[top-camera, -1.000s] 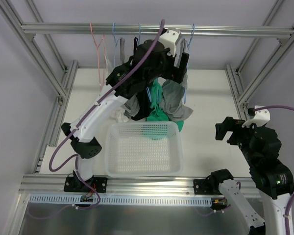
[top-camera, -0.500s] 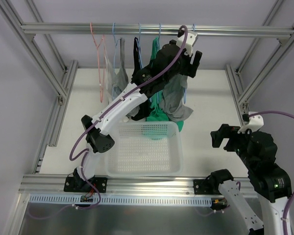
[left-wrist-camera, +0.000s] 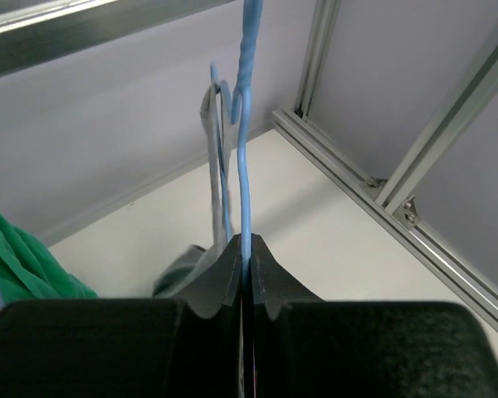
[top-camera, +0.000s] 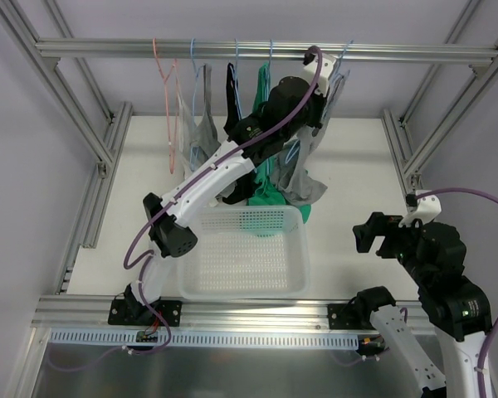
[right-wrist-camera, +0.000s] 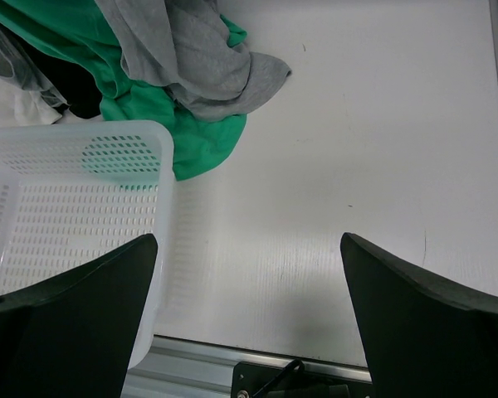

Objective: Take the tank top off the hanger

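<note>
The light-blue hanger (left-wrist-camera: 246,166) hangs from the rail at the far right of the row, tilted (top-camera: 342,65). My left gripper (left-wrist-camera: 247,249) is shut on its thin wire, high up near the rail (top-camera: 319,104). The grey tank top (top-camera: 303,170) hangs from that hanger, one narrow strap (left-wrist-camera: 209,124) over the wire, its hem bunched on the table (right-wrist-camera: 191,50). My right gripper (right-wrist-camera: 249,274) stands open and holds nothing, well above the bare table at the right (top-camera: 373,236).
A white basket (top-camera: 245,282) sits at the front middle. A green top (top-camera: 270,195) and dark clothes hang behind it. On the rail (top-camera: 108,50) are a pink hanger (top-camera: 168,83) and more blue hangers, one with a grey-and-white garment (top-camera: 201,137).
My left arm swung right along the rail and its jaws closed on the rightmost blue hanger, which now tilts. The right arm drifted slightly left.
</note>
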`<control>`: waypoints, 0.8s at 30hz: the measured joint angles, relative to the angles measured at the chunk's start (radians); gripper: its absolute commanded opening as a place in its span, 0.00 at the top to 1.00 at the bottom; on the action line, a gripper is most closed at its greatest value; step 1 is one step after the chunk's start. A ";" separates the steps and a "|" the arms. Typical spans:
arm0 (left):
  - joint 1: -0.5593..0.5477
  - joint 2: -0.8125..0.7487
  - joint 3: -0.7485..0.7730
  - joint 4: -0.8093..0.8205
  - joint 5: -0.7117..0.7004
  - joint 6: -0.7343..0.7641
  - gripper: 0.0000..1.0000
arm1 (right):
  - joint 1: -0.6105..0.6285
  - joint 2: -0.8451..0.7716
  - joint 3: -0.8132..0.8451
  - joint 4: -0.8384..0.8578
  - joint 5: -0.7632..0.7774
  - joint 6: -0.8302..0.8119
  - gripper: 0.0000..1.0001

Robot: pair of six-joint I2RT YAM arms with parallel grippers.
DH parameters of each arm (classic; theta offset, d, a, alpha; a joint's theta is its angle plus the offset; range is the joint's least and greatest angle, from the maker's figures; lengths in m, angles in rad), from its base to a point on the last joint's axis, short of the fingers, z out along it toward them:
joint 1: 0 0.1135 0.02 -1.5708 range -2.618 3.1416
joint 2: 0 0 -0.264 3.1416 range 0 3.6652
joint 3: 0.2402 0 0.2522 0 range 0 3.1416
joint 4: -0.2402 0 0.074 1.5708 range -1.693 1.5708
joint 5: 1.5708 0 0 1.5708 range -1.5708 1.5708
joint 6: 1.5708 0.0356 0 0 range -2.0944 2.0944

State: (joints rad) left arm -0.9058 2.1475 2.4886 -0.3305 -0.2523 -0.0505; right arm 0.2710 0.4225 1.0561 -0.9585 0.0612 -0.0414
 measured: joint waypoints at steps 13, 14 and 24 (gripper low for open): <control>-0.031 -0.082 0.000 0.042 0.072 -0.073 1.00 | 0.000 0.002 -0.069 0.005 0.042 0.005 0.01; -0.036 -0.090 -0.002 0.047 0.077 -0.079 1.00 | 0.000 0.002 -0.072 0.006 0.045 0.005 0.01; -0.054 -0.209 -0.187 0.102 0.113 -0.151 1.00 | 0.000 -0.006 -0.089 0.029 0.077 0.012 0.01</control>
State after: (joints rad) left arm -0.9600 1.9385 2.3016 -0.2287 -0.1398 -0.2020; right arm 0.2710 0.4164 0.9672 -0.9295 0.1379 -0.0296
